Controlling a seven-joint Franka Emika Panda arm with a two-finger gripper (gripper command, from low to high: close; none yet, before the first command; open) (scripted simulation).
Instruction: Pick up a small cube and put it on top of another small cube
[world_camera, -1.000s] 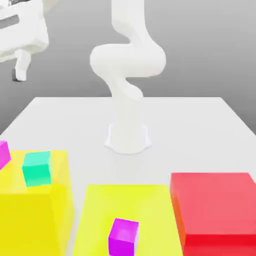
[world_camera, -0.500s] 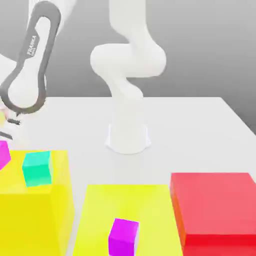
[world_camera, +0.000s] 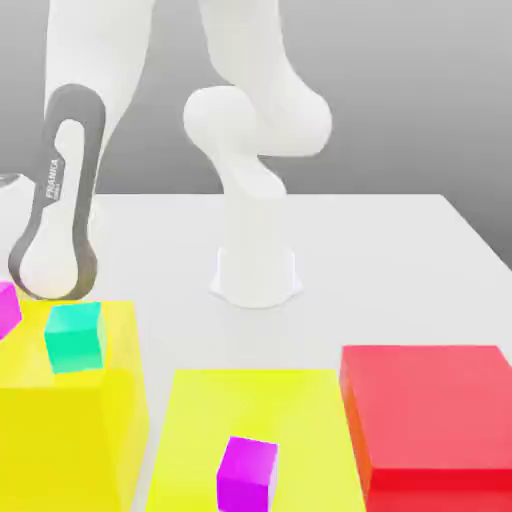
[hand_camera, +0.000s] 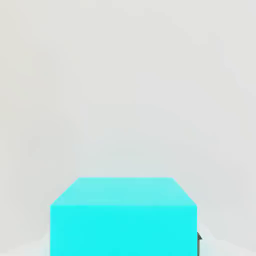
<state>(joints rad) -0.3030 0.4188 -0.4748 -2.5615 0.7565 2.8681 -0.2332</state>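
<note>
In the hand view a cyan small cube (hand_camera: 123, 215) sits on the white table, very close to the camera. A dark fingertip (hand_camera: 199, 241) presses against its side, and my gripper is shut on it. In the exterior view my arm (world_camera: 58, 200) reaches down at the exterior view's left, and the hand is past that edge. A teal small cube (world_camera: 75, 337) rests on a tall yellow block (world_camera: 60, 430). One magenta small cube (world_camera: 247, 473) lies on a flat yellow block (world_camera: 300, 410). Another magenta cube (world_camera: 6, 308) shows at the left edge.
A red block (world_camera: 430, 415) stands at the exterior view's right front. The robot base (world_camera: 256, 275) rises from the middle of the white table (world_camera: 400, 250). Bare table surface lies behind the blocks and to the right of the base.
The arm has swung down at the exterior view's left, lower than half a second ago. The gripper, open before, has shut on the cyan cube. The other cubes have not moved.
</note>
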